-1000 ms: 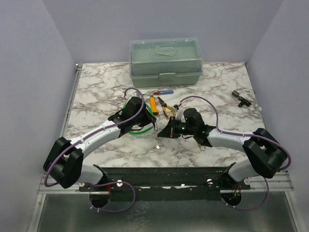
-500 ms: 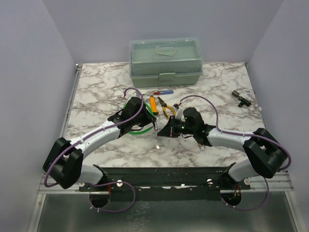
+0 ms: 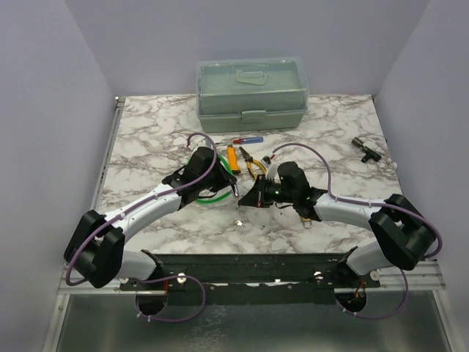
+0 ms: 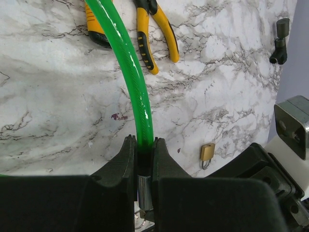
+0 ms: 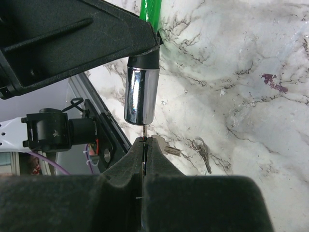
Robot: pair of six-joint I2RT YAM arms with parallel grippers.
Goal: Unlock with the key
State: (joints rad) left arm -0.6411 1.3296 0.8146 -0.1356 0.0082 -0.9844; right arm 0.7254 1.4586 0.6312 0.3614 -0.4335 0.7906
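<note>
arms (image 3: 146, 209): white links, black joints | cables (image 3: 299, 147): purple | left hand (image 4: 143, 147): matte black

Pliers (image 3: 254, 165) lie right of cable lock (image 3: 214, 197), before toolbox (image 3: 251, 94).

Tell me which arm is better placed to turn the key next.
Right. The right claw is shut on the key, whose tip meets the end of the chrome lock barrel. The left claw is clamped on the green cable, holding the lock up.
</note>
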